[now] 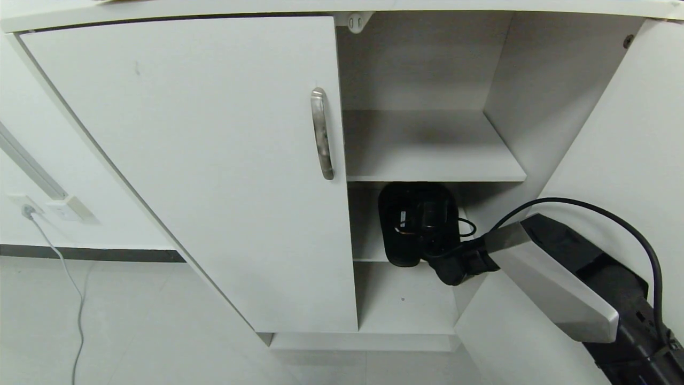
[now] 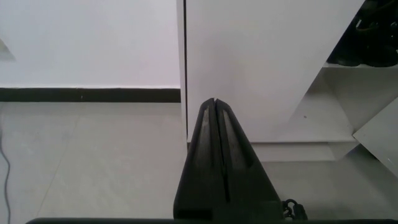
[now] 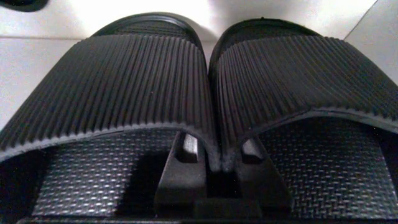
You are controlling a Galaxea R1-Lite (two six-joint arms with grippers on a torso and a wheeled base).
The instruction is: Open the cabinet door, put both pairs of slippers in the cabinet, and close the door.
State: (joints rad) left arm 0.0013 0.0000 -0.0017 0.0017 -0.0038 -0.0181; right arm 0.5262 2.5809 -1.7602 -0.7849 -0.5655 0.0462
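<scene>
A pair of black slippers (image 1: 407, 214) rests on the middle shelf (image 1: 368, 251) of the white cabinet, behind the open right door (image 1: 614, 160). My right gripper (image 3: 214, 149) reaches into that shelf. It is shut on the two ribbed straps (image 3: 143, 81) where they meet, one finger under each strap. The same slippers (image 2: 373, 37) show dark on the shelf in the left wrist view. My left gripper (image 2: 214, 106) hangs shut and empty over the floor, in front of the cabinet's base.
The left cabinet door (image 1: 214, 160) is closed, with a metal handle (image 1: 322, 133). The upper shelf (image 1: 427, 155) and bottom shelf (image 1: 401, 299) are bare. A wall socket with a grey cable (image 1: 64, 262) is at the left. Something dark (image 3: 15, 4) lies beyond the slippers.
</scene>
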